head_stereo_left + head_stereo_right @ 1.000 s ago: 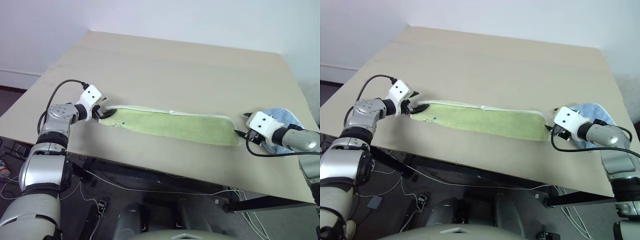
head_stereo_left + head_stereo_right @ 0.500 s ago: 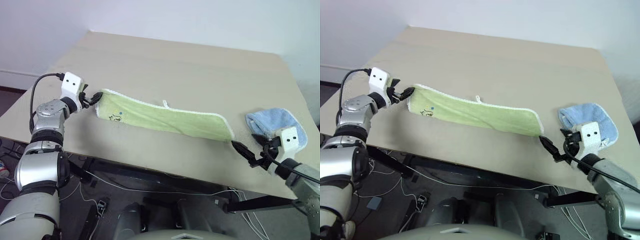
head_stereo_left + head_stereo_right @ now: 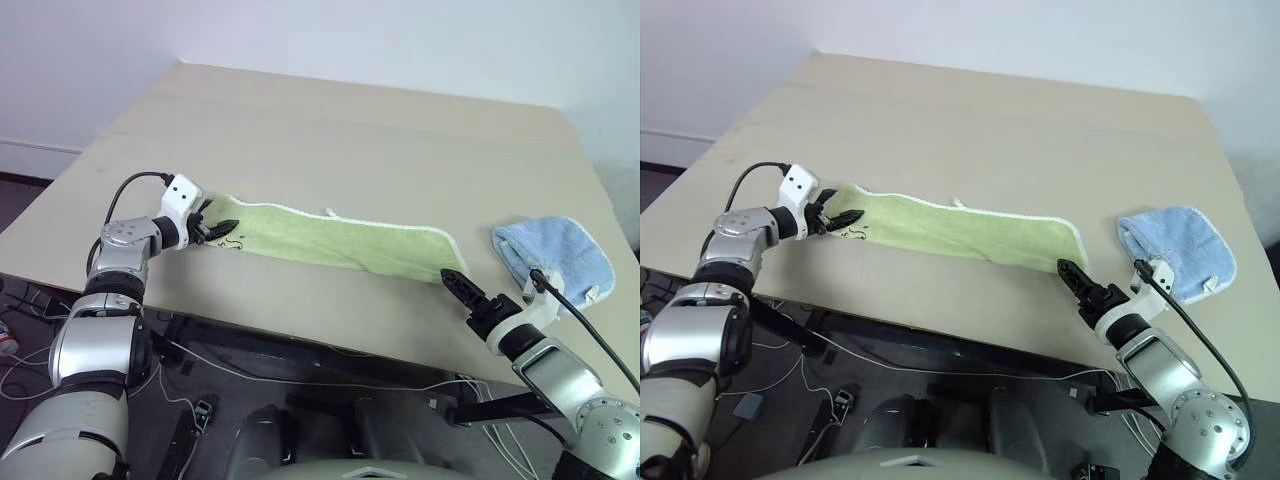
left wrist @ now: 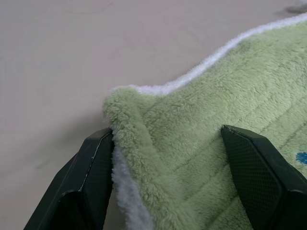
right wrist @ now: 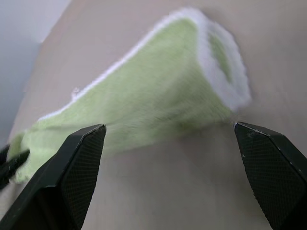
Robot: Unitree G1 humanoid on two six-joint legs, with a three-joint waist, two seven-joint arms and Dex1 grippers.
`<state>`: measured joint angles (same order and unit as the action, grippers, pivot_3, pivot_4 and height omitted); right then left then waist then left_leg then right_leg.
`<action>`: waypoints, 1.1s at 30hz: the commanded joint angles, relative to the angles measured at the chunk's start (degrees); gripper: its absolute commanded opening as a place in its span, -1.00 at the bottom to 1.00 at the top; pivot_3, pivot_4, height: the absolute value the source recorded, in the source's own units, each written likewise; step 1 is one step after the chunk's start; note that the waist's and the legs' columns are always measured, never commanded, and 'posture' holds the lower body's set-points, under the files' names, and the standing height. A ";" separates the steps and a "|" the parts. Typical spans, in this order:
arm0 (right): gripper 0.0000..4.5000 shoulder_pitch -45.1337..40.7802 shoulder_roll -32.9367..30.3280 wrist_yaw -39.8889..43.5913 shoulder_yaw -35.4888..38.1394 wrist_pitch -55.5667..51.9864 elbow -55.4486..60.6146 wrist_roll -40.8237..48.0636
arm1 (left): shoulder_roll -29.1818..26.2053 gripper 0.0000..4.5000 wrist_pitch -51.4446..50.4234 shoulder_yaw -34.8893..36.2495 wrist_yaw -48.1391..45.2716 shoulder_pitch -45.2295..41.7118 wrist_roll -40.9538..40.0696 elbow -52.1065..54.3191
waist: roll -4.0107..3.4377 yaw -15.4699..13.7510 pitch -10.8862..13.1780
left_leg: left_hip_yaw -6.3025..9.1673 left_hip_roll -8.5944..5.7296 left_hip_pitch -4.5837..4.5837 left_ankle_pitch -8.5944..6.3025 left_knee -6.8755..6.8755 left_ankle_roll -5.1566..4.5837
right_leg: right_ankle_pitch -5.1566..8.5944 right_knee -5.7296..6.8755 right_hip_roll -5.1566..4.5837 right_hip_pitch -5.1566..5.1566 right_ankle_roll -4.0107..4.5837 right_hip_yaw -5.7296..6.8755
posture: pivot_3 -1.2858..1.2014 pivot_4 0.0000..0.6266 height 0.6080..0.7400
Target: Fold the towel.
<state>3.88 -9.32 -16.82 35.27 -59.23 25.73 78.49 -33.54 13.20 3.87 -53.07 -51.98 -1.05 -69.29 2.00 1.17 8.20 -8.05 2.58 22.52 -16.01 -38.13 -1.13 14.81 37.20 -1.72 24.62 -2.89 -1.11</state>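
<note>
The towel [image 3: 340, 240] lies as a long light yellow-green strip with white edging across the front of the table [image 3: 350, 130]. Its left end [image 4: 192, 143] sits bunched between the fingers of my left gripper [image 3: 215, 228]. One finger [image 4: 91, 182] presses the white edge and the other rests on the green pile. My right gripper [image 3: 455, 282] is open just off the towel's right end [image 5: 158, 96], pointing at it. Only bare table lies between its fingers.
A light blue towel [image 3: 555, 258] lies crumpled at the right, beyond my right arm. The table's front edge [image 3: 330, 345] runs close below the towel strip. A black cable [image 3: 580, 320] trails from the right wrist.
My right gripper let go of the towel's right end, rolled over and drew back toward the front edge. My left gripper raised the left end up and outward, then set it back down.
</note>
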 commanded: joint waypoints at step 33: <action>-0.98 -6.84 -0.71 -8.53 -5.86 24.71 -12.62 6.28 | 0.64 0.58 -10.50 5.17 -16.05 11.39 -13.60 26.58 | 0.18 -0.15 -0.13 | 0.04 0.00 -0.04 0.00 -0.01 -0.02 | -0.01 -0.09 -0.02 -0.14 -0.02 0.02 | 0.03 -0.52 0.73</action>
<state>-4.18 -8.16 -25.55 26.32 -35.97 11.43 85.85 -32.91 2.83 9.50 -68.67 -40.39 -13.72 -45.20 2.18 1.01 8.07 -8.00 2.58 22.49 -16.01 -38.14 -1.15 14.80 37.10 -1.76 24.49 -2.90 -1.09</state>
